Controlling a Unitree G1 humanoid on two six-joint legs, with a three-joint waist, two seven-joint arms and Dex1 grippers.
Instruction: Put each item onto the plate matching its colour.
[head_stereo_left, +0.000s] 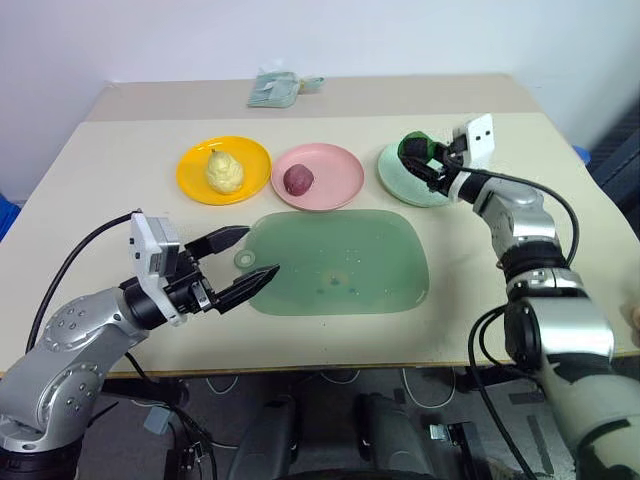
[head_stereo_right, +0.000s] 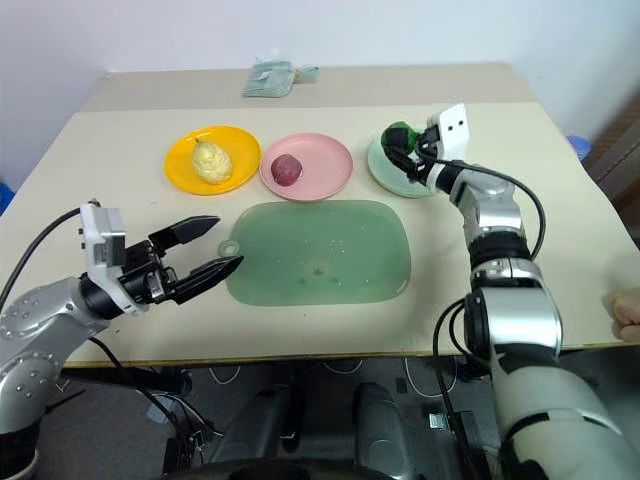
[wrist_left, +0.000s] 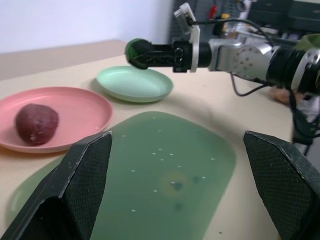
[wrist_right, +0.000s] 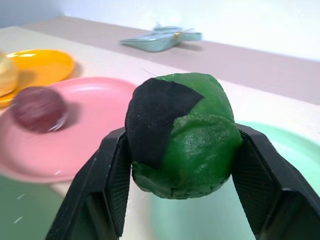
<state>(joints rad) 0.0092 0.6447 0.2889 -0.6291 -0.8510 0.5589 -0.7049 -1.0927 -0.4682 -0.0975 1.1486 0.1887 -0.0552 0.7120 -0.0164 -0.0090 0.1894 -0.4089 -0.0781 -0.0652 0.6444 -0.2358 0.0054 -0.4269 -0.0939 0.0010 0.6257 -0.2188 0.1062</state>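
Placement of the dark green lump (wrist_right: 182, 134), clamped between the black fingers of the right gripper (head_stereo_left: 432, 160) and held above the mint green plate (head_stereo_left: 400, 178): a sound finish calls for lowering it toward the plate's centre before letting go, so it cannot roll over the rim. Yellow plate (head_stereo_left: 192, 166) holds the pale yellow lump (head_stereo_left: 224, 171); pink plate (head_stereo_left: 338, 180) holds the maroon ball (head_stereo_left: 298, 179). Left gripper (head_stereo_left: 240, 265) hangs spread and empty at the green mat (head_stereo_left: 345, 262) edge.
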